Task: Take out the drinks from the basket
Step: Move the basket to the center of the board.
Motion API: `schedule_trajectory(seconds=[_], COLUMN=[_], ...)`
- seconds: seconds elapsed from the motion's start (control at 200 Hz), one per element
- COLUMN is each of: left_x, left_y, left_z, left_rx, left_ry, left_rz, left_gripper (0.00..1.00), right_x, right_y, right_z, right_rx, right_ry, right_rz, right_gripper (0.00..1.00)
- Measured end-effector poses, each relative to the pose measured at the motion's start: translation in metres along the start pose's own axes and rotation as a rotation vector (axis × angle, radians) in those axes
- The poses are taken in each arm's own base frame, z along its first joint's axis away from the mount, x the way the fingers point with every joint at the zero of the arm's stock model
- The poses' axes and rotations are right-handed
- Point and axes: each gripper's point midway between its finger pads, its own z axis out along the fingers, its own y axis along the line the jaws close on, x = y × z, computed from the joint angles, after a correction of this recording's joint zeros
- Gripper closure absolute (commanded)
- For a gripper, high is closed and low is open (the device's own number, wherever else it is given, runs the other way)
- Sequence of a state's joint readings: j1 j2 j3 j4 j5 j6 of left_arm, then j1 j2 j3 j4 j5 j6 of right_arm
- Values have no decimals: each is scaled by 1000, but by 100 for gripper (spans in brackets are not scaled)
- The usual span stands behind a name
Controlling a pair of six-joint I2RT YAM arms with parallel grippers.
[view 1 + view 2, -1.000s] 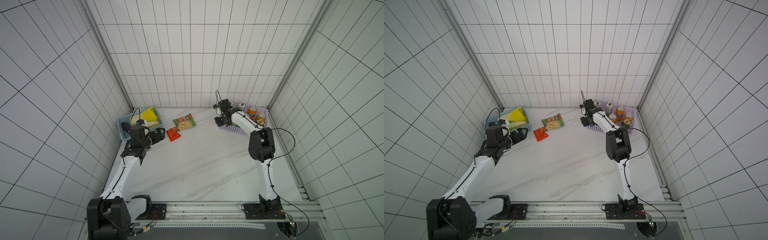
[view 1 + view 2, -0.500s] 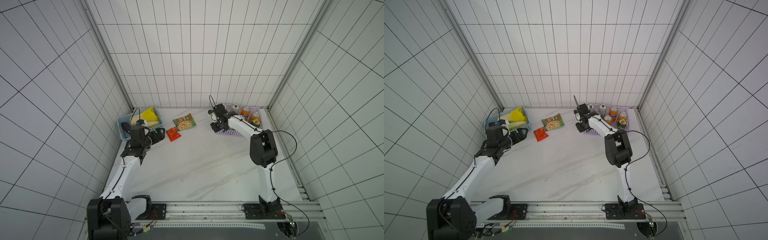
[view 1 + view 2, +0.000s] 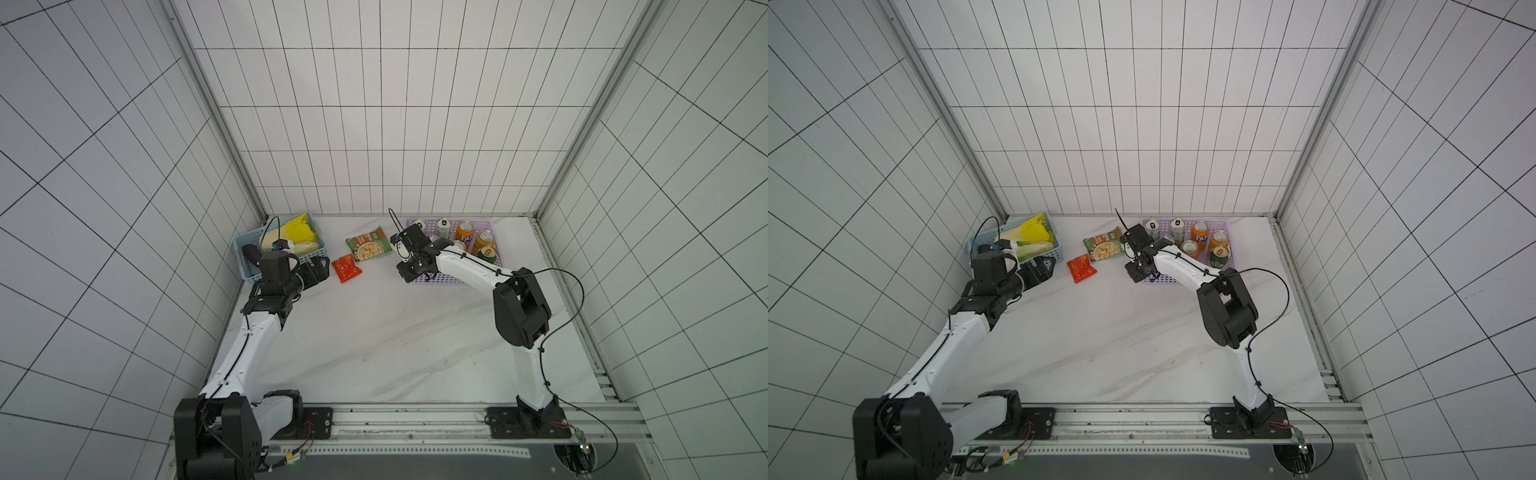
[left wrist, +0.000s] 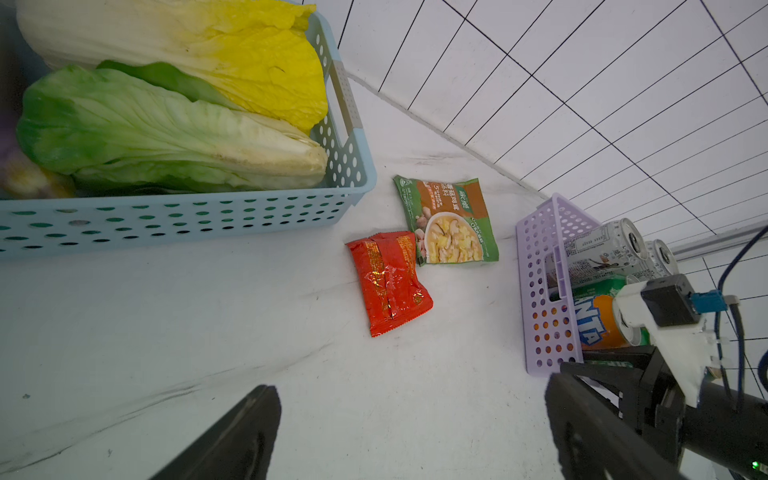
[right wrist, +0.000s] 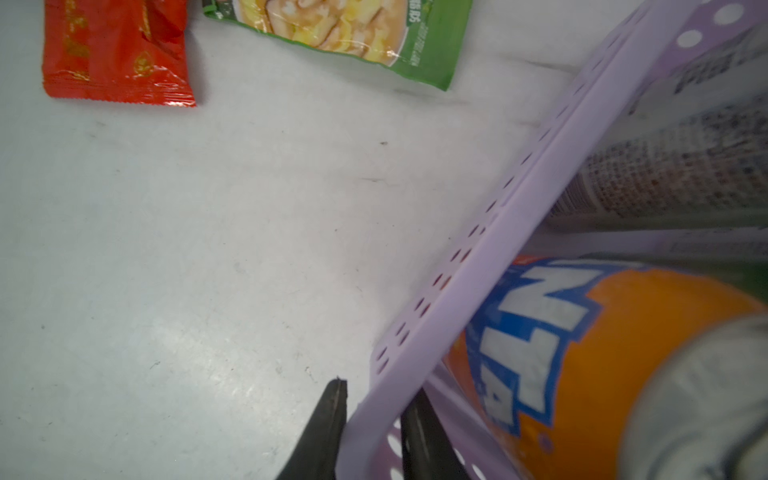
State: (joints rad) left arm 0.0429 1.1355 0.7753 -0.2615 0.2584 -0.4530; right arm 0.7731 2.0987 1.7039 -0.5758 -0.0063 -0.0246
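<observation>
Far left on the desk (image 3: pixel 374 332) there's a blue basket (image 4: pixel 166 224) stuffed with cabbages (image 4: pixel 166 124). The left tool (image 4: pixel 409 399) hovers low right in front of it, fingers spread wide apart with nothing between them. Next over is a red packet (image 3: pixel 347 269), flat on the desk, with a green packet (image 3: pixel 369 249) just behind it and touching at a corner. Then comes the right tool (image 5: pixel 376 395), clamped tight on the end wall of the lilac basket (image 3: pixel 440 279), one finger outside and one inside. That basket sits right of the middle, up by the back wall, and the cans (image 3: pixel 1200 235) are all in it, tops up in both top views. An orange can (image 5: pixel 582 353) sits just inside the pinched wall, beside the inner finger. The arm hides part of the basket.
</observation>
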Motion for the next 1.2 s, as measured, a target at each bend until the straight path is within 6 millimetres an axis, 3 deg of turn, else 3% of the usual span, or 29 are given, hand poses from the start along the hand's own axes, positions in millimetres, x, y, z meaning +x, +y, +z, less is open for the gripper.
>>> schedule_trajectory(seconds=[0.375,0.77,0.895,1.0,1.199], left_x=[0,-1,-2,-3,-3], left_y=[1,2,2,0,-4], left_z=[0,-1,-2,-4,-5], left_rx=[-8,-15,-12,-8,12], left_ry=[1,-5,-9,-16,-12], left_rz=[0,0,1,3,-7], left_gripper=[2,2,2,2,2], right_x=[-2,-2,-3,-5,-21], right_y=[58,94,97,100,100], right_z=[-2,-6,-7,-13,-59], right_rx=[-37,-61,-60,-63,-67], right_ry=[-35,-49,-53,-64,-159], right_rz=[-3,6,2,-13,-42], right_gripper=[74,70,65,49,37])
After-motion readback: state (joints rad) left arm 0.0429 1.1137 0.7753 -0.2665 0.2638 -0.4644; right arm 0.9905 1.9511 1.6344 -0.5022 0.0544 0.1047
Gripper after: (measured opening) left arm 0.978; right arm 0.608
